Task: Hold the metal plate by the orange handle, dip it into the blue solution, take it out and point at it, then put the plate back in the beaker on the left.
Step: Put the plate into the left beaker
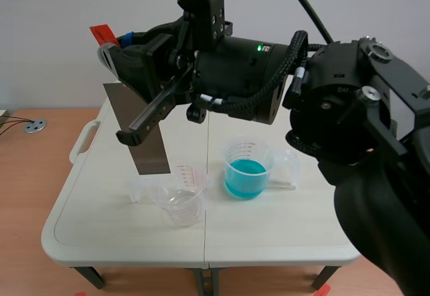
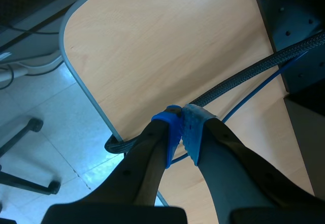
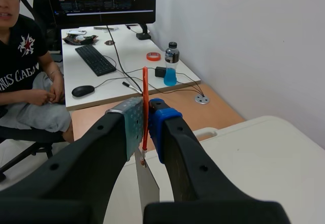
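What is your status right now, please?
Right tool shut on orange handle. Plate hangs out of the blue solution, beside the left beaker. Left tool shut, empty. Nothing in the way.

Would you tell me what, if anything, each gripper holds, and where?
The right gripper holds the metal plate by its orange handle; the left gripper holds nothing.

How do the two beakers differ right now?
Left beaker looks clear, with no blue in it; right beaker holds blue solution. Left beaker's handle points left, right beaker's points right. The plate, gripped by the right fingers, hangs by the left beaker's rim; nothing hangs over the right beaker. Both are clear beakers with printed scales, upright on the table.
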